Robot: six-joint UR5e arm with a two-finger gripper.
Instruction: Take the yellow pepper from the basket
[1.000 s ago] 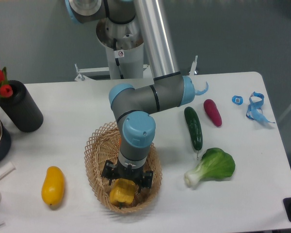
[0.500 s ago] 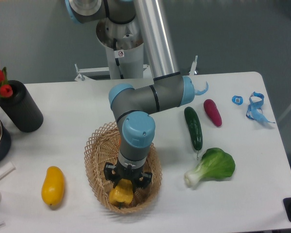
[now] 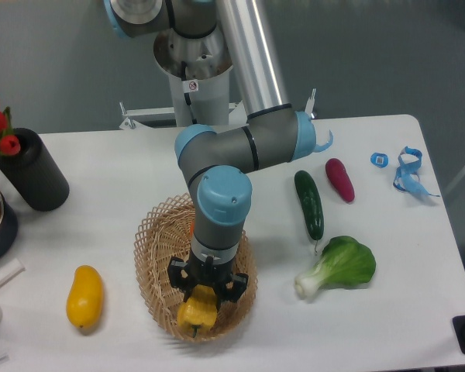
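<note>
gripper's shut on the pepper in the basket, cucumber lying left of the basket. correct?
Not quite: the cucumber lies to the right of the basket as the camera sees it, beside the purple vegetable. What lies left of the basket is the smooth yellow fruit. The rest holds: the gripper is closed on the pepper in the basket, as the fixed camera view shows.

One fixed camera looks down from high in front of the desk [image 3: 124,167]. It faces the arm's base, moderately near.
</note>
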